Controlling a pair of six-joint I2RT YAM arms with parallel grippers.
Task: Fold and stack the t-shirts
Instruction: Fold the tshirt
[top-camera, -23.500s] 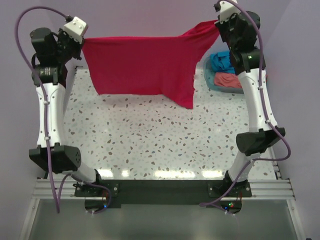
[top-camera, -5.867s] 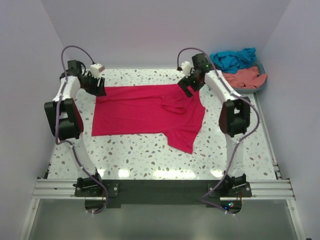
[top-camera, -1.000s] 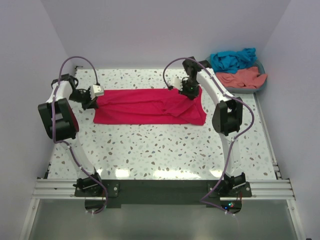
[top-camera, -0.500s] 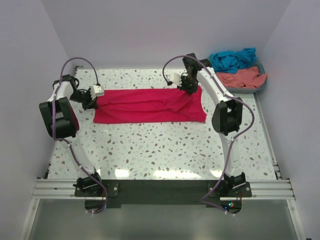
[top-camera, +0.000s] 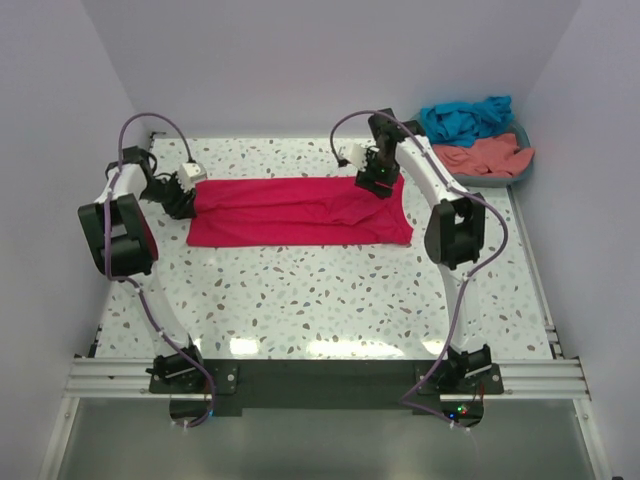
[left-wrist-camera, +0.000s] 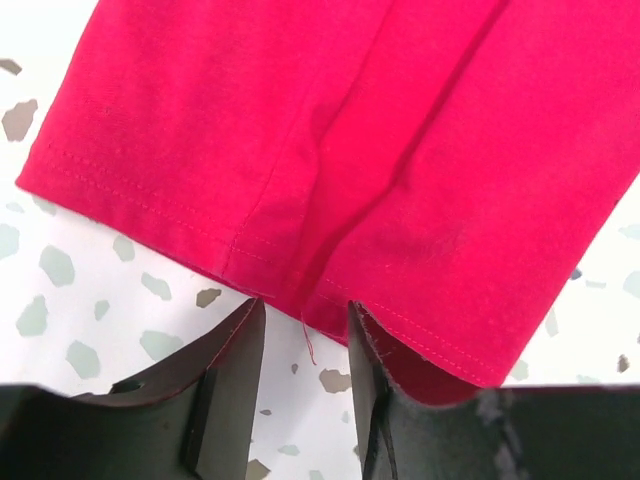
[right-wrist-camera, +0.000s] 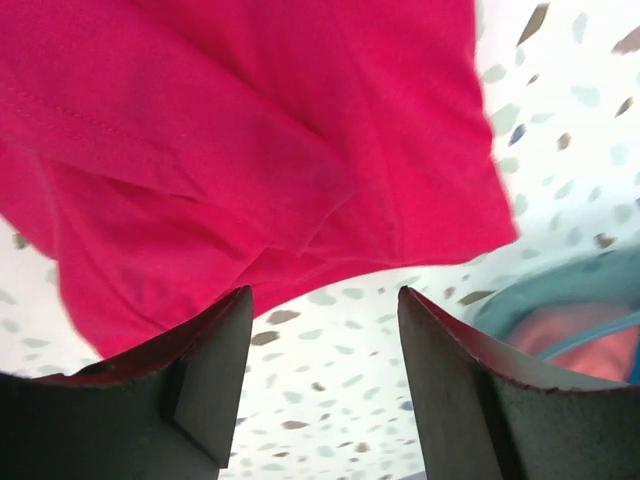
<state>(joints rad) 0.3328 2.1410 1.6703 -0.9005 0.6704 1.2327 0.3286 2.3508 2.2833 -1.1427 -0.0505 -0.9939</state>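
The crimson-pink t-shirt (top-camera: 300, 210) lies folded into 1 long band across the far half of the speckled table (top-camera: 330, 300), running left to right with its long edges roughly parallel to the back wall. The left arm rises from its base, elbow lifted near the table's left side, and its forearm reaches to the far left, where the wrist turns inward so the left gripper (top-camera: 187, 197) sits low at the band's left end. In the left wrist view its 2 fingers (left-wrist-camera: 225, 375) stand parted with bare table in the gap; the stitched hem lies right at their tips, unclamped (a loose thread dangles there). The right arm climbs to a raised elbow, then its forearm leans far and leftward, the wrist bent down over the band's far right part. The right gripper (top-camera: 372, 183) hangs above rumpled folds with its jaws spread wide, holding nothing. Close by at the far right corner, a teal basket (top-camera: 505, 181) holds the teal-blue t-shirt (top-camera: 465, 118) and the salmon-coral t-shirt (top-camera: 490, 155), both bunched up.
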